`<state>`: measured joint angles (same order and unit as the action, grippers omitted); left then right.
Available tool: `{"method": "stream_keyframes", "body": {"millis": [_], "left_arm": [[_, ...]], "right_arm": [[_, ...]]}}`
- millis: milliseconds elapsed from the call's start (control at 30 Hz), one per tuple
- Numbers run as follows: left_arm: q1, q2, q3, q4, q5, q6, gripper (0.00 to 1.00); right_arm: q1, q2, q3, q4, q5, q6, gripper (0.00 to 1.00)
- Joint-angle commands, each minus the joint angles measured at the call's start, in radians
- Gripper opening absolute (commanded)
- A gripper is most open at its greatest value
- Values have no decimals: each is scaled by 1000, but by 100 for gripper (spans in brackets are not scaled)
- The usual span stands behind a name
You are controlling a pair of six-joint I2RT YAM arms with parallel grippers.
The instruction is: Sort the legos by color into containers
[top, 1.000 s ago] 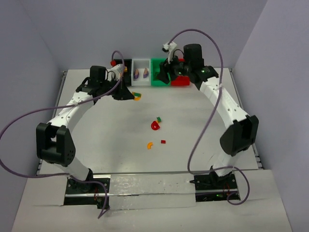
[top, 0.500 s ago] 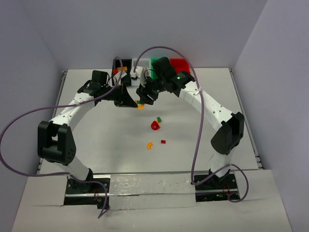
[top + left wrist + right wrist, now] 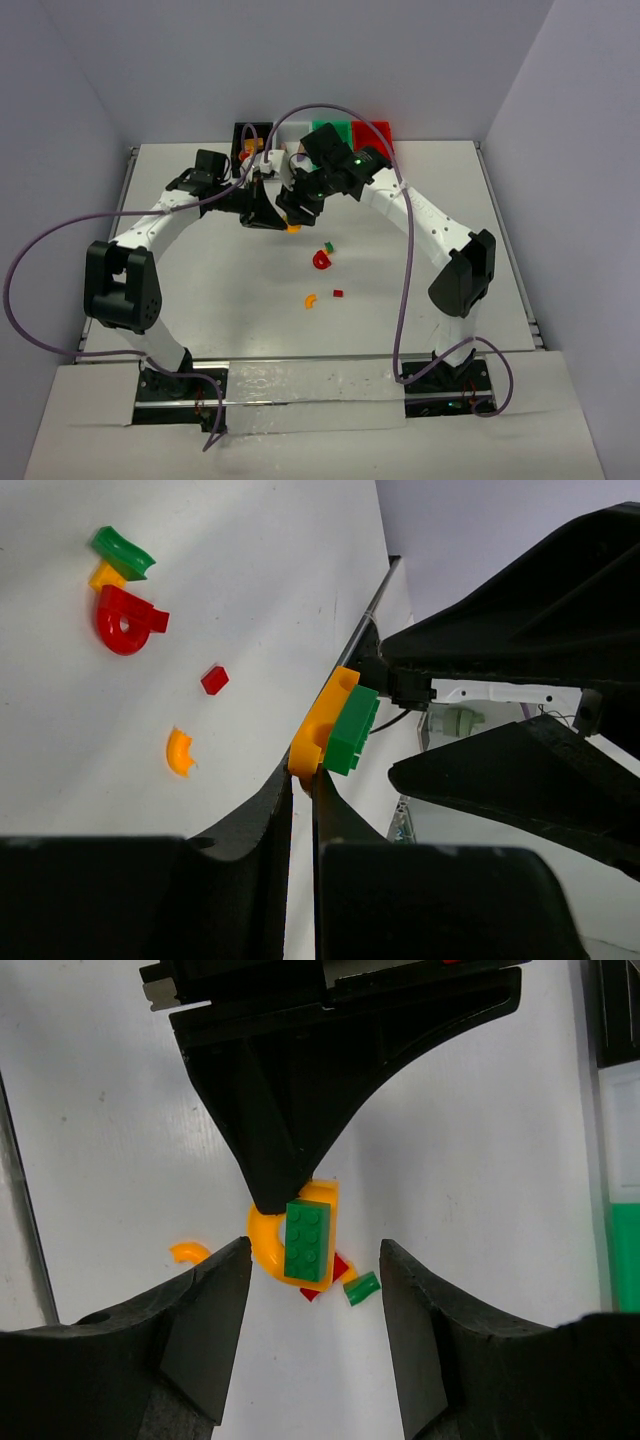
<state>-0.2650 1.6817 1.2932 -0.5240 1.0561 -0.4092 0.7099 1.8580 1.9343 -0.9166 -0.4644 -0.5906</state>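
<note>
My left gripper (image 3: 303, 780) is shut on an orange-yellow curved lego (image 3: 320, 725) with a green brick (image 3: 352, 730) stuck on it, held above the table. My right gripper (image 3: 312, 1252) is open, its jaws on either side of the green brick (image 3: 308, 1240) and not touching it. Both grippers meet in the top view (image 3: 285, 212). On the table lie a red curved piece (image 3: 321, 260) stacked with a green bit (image 3: 329, 246), an orange curve (image 3: 310, 299) and a small red brick (image 3: 338, 293). The black (image 3: 248, 135), green (image 3: 330, 128) and red (image 3: 372, 130) bins stand at the back; the white bin is mostly hidden.
The two arms arch in from either side, and purple cables loop above them (image 3: 330, 100). The raised table edge rails run along the left (image 3: 128, 190) and right (image 3: 490, 190). In the right wrist view the bins (image 3: 625, 1250) line the right edge.
My right arm has swung from the green and red bins down and left to the left gripper, its open jaws now flanking the green brick. The left gripper has shifted down in the top view with its piece.
</note>
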Motion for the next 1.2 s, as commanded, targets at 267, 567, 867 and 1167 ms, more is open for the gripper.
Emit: {"method": "stream_keyframes", "body": {"millis": [267,567,867,1167], "left_arm": [[7,-11,7,27,51,-30,0],[9,-11,-3,45,61,-43,0],[9,-9,0,22,2,-22,0],[9,-5,0,12,-21,-19,0]], "right_arm": [[26,29,4,10,78,-20,61],[43,44,-15,38,116,-23,60],[57,40,-11,64,180,-20,60],[69,17,-48,99,234,-24,55]]}}
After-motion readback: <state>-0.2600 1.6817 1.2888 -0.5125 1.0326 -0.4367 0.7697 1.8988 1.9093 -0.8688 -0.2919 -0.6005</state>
